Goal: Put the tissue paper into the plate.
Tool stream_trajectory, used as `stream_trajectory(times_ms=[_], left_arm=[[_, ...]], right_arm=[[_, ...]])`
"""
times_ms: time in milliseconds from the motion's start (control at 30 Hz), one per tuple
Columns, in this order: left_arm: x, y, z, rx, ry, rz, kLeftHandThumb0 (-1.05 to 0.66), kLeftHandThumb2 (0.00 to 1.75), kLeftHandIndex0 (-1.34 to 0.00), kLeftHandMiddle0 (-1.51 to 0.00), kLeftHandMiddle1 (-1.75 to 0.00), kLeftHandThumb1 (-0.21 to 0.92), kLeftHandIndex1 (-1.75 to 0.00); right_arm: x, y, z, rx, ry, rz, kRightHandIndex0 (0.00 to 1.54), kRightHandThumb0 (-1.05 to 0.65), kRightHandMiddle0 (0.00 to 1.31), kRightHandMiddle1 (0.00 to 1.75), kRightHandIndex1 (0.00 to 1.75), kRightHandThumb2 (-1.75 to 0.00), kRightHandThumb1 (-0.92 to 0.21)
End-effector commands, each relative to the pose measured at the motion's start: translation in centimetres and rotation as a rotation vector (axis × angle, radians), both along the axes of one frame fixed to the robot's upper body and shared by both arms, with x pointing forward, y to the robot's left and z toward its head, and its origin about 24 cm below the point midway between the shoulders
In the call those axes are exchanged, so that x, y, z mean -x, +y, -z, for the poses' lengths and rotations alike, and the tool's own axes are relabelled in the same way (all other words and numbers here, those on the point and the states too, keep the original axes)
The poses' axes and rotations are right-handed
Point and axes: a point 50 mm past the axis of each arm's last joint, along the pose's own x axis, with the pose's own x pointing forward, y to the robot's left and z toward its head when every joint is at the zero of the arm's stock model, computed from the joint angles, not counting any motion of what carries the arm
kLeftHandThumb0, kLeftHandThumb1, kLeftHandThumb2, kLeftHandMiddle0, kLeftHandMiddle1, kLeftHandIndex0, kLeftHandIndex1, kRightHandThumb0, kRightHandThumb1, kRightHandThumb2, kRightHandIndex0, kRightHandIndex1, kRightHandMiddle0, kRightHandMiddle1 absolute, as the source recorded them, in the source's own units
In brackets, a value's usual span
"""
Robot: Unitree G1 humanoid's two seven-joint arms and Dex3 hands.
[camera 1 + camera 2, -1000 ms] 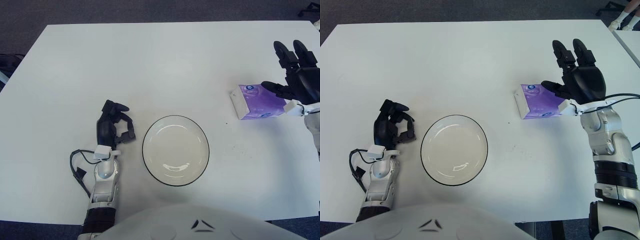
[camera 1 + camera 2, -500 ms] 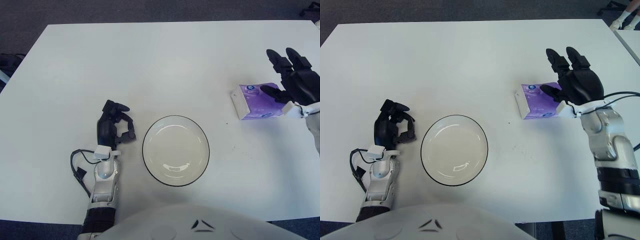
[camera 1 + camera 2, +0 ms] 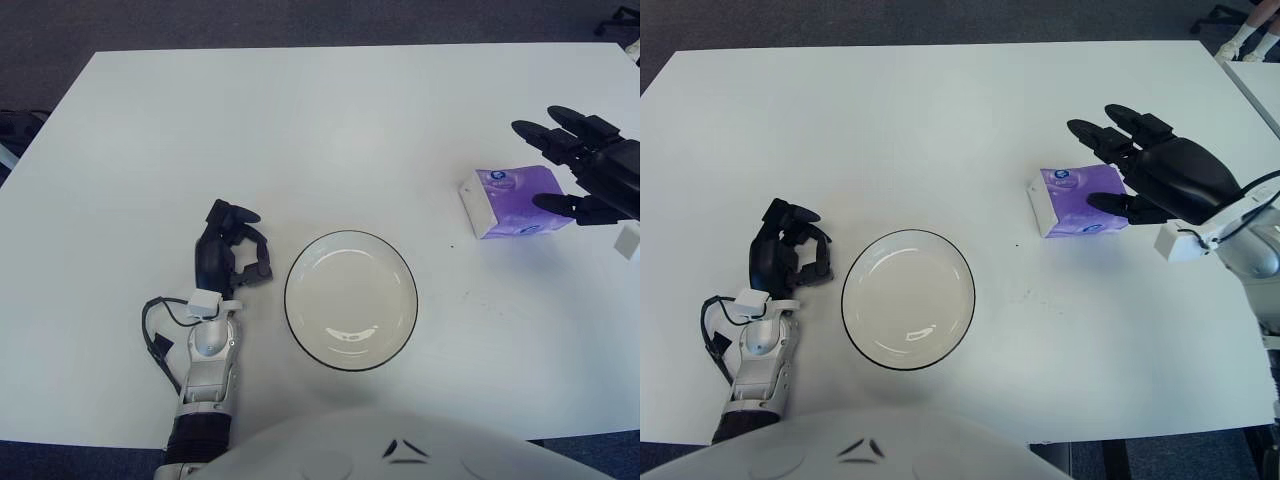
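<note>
On the tabletop (image 3: 940,120), toward the robot's right, lies the tissue pack (image 3: 1080,200), a small purple soft pack with a white end facing the plate (image 3: 908,300). It lies flat, well apart from the plate, which sits empty near the front edge. The right hand (image 3: 1160,178) is over the pack's right end, fingers (image 3: 1092,133) spread and straight, two reaching past its far side and the thumb over its top; none looks closed on it, and whether any fingertip touches the wrapper cannot be told. The left hand (image 3: 785,258) shows just left of the plate, fingers curled and holding nothing.

Judging by its look, the pack is light and squashy, with a slick film wrapper that could slide or buckle under a hard pinch. The long sides seem the best place to take hold, thumb on the near face and fingers on the far face, around the middle so it stays level. A moderate squeeze should do; too light and it may slip out during the carry to the plate
</note>
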Motion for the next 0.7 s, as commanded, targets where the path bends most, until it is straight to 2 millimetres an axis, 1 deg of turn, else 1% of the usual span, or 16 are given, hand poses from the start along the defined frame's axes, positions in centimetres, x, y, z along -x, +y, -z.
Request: stream_trajectory(times_ms=[0, 333, 400, 667], left_arm=[[1.6, -0.2, 3.1, 0.007, 0.152, 0.004, -0.01, 1.42, -0.44, -0.69, -1.71, 0.24, -1.75], [1.5, -0.3, 3.2, 0.019, 0.134, 0.023, -0.01, 1.42, -0.42, -0.67, -1.74, 0.25, -1.75], [1.5, -0.3, 3.2, 0.013, 0.138, 0.021, -0.01, 1.42, -0.42, -0.67, -1.74, 0.25, -1.75], [1.4, -0.3, 3.3, 0.014, 0.144, 0.024, -0.01, 1.46, -0.44, -0.70, -1.75, 0.21, -1.75]], right_arm=[[0.2, -0.3, -0.1, 0.015, 0.054, 0.014, 0.00, -1.05, 0.00, 0.00, 0.00, -0.48, -0.92], [1.2, -0.1, -0.6, 0.086, 0.087, 0.029, 0.00, -1.05, 0.00, 0.00, 0.00, -0.37, -0.92], [1.3, -0.2, -0.6, 0.098, 0.114, 0.046, 0.00, -1.05, 0.00, 0.00, 0.00, -0.35, -0.91], [1.7, 0.0, -0.8, 0.111, 0.180, 0.064, 0.00, -1.05, 0.00, 0.00, 0.00, -0.32, -0.89]])
